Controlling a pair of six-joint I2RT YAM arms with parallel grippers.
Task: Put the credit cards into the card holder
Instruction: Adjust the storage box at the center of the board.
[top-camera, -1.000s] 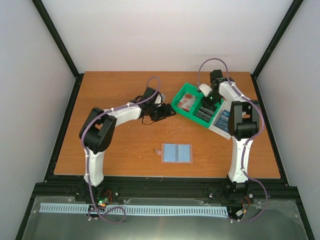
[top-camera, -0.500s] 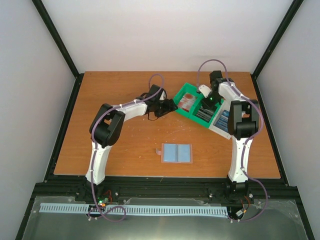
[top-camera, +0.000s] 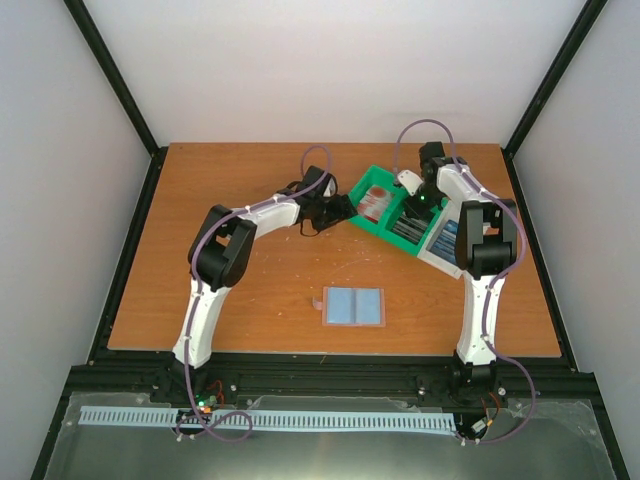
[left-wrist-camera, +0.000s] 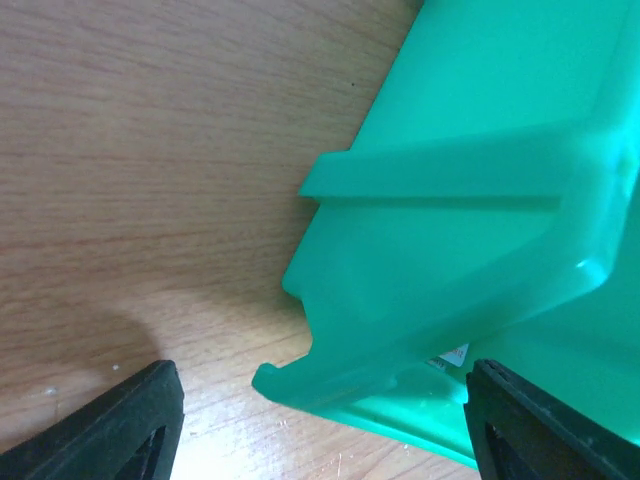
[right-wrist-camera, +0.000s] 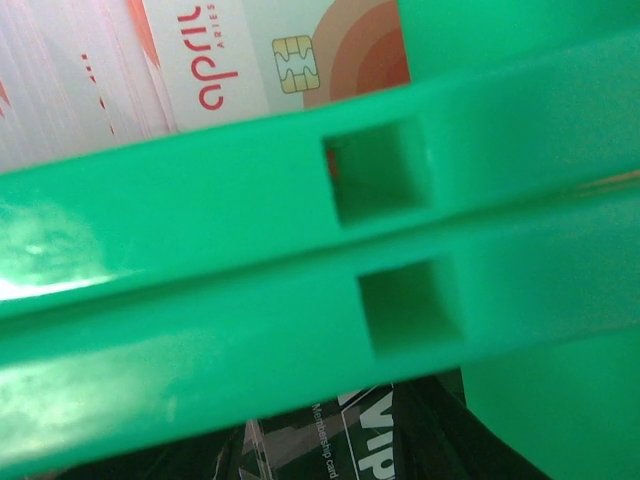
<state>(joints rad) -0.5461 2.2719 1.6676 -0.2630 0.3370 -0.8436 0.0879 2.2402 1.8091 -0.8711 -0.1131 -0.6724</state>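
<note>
Wooden table (top-camera: 230, 290) fills the floor of the enclosure, with both arms reaching to its far right part. Left arm (top-camera: 225, 250) stretches out low across the boards; right arm (top-camera: 480, 240) stands folded over the green-and-white compartment tray (top-camera: 380, 232), which sits skewed near the far right edge. Nearer the front, about midway between the two bases and well apart from the tray, the card holder (top-camera: 354, 306) lies opened flat, grey-blue inside up, tan-pink border around it. All the credit cards are in the tray: a red-and-white stack (top-camera: 375, 203) in the left compartment, a dark stack (top-camera: 408, 225) in the middle one, a blue stack (top-camera: 447, 238) in the white end. The left gripper (top-camera: 340, 210) sits at the tray's left corner; its black fingers (left-wrist-camera: 120, 425) stand wide, the green corner between them. The right gripper (top-camera: 418, 205) hangs low over the divider between the red-and-white and dark cards; its jaws are part open
</note>
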